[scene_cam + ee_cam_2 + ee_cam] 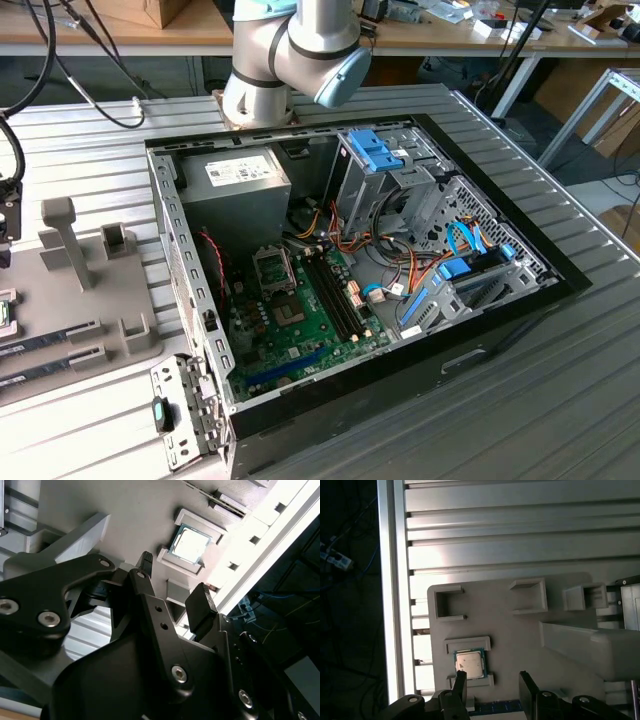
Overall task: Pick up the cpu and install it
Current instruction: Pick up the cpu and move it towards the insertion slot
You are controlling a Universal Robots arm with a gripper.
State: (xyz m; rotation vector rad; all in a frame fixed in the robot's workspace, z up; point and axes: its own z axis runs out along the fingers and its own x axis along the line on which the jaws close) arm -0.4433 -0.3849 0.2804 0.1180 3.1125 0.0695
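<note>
The black gripper [492,680], open and empty, hovers over the small silvery green-rimmed square cpu [470,662], which seemingly lies by one fingertip, off-centre.

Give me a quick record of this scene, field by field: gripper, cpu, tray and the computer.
gripper: open, empty, over the grey holder tray
cpu: lying in its tray slot, metal side up, not grasped
nearest to gripper: cpu
computer case: open, motherboard exposed
progress: cpu not yet picked up
</note>
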